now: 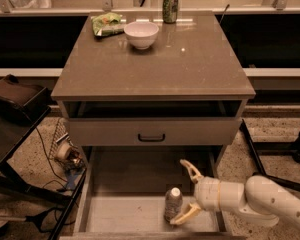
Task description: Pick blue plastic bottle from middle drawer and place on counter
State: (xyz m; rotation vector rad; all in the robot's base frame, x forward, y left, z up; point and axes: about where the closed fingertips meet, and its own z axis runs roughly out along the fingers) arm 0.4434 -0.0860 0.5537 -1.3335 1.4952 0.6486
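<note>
The small clear plastic bottle [173, 204] with a white cap stands upright in the wide, shallow open drawer [122, 216] with the pale wood floor, near its pulled-out end. The white robot gripper [188, 193] is low in the drawer, just to the right of the bottle, and its 2 fingers are spread wide apart and hold nothing. Up on the big smooth grey-brown worktop [180, 69] sit a round white bowl [141, 34], a green soda can [170, 6] and a crumpled green bag [107, 23].

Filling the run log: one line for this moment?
gripper: jaws open, in open drawer, right of blue plastic bottle | bottle: upright, not gripped
</note>
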